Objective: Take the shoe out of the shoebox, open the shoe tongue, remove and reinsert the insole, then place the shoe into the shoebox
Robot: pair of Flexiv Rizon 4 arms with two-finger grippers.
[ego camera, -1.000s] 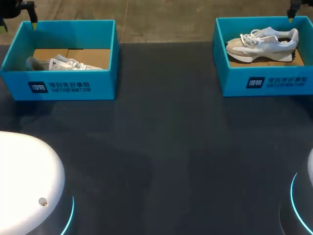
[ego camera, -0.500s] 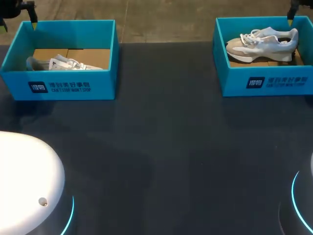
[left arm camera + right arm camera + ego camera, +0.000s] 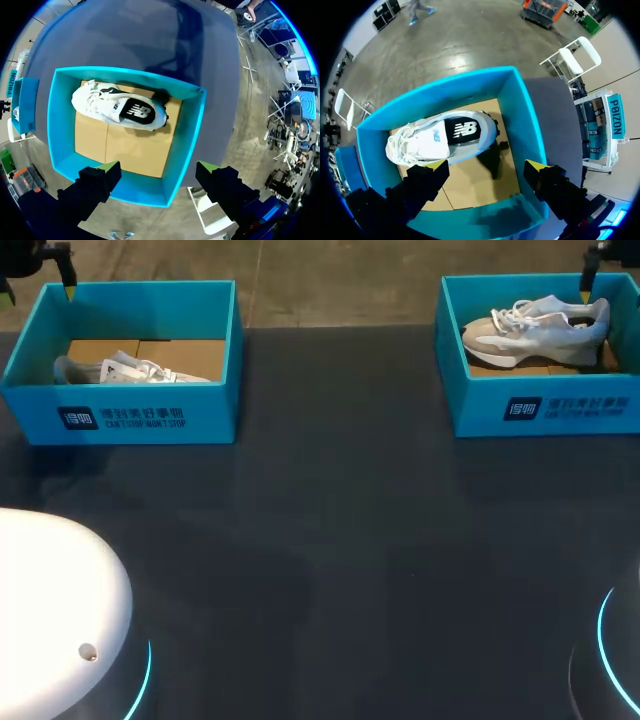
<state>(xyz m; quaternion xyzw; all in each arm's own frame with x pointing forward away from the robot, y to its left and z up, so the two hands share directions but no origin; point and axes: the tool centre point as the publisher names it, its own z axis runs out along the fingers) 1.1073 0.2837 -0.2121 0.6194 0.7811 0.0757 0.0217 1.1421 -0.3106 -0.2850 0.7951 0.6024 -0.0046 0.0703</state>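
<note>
Status: left end effector [image 3: 157, 171] open, empty, above left shoebox [image 3: 186, 140] rim | left shoe [image 3: 120, 106] inside, ahead of it, apart | right end effector [image 3: 486, 169] open, empty, above right shoebox [image 3: 520, 115] | right shoe [image 3: 445, 136] inside, ahead | counter [image 3: 330, 540] carries both boxes.

Head view high behind the table [image 3: 330, 540]; wrist views straight down over each shoebox [image 3: 189, 131].

You have two shoeboxes at the table's [image 3: 330, 540] far edge, well apart: the left shoebox [image 3: 120, 418] and the right shoebox [image 3: 545, 408]. One shoe lies inside each — the left shoe [image 3: 135, 370] against its near wall, the right shoe [image 3: 535, 325] mid-box. The left gripper [image 3: 157, 167] hangs above the left shoebox's far-left corner, the right gripper [image 3: 486, 165] above the right shoebox's right end.
</note>
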